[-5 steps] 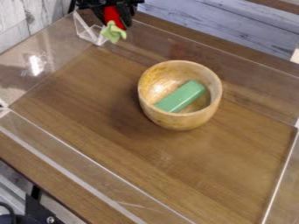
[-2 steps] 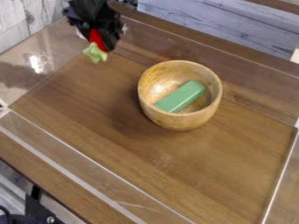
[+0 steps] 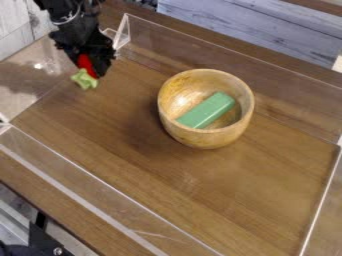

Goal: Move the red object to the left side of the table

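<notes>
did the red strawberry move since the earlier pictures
Yes, the strawberry went down and left in the view, now farther from the wooden bowl's top edge

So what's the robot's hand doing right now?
End effector: closed, holding the red toy.

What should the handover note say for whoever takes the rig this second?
Tool: shut on the red plush strawberry with a pale green stem.
Place: strawberry at the left of the picture, over the brown wood-grain table; whether it touches down is unclear.
Done: strawberry gripped, and on the left side.
Left: lower if needed, release, back away.
</notes>
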### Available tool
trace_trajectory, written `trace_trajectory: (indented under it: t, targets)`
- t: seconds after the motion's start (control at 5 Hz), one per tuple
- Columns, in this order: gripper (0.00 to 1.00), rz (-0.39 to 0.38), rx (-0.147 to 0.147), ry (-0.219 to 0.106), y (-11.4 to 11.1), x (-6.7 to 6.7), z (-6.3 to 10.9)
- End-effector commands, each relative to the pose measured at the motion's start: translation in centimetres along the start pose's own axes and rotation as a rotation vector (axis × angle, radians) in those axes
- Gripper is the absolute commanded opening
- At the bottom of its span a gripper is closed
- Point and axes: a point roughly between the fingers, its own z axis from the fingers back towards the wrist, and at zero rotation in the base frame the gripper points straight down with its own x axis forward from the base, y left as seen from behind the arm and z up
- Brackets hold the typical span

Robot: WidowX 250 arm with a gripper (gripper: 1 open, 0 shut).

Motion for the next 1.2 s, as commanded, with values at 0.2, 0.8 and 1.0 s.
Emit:
trace_trajectory:
  t: [0.2,0.8,1.0]
  targets:
    - [0.00,-0.020,0.049,-0.004,1.1,1.9,0.0]
    - [0.00,-0.154,0.033,0.048,0.7,1.6,-0.5]
    - [0.00,-0.143,0.050,0.057,0.7,2.2,0.5]
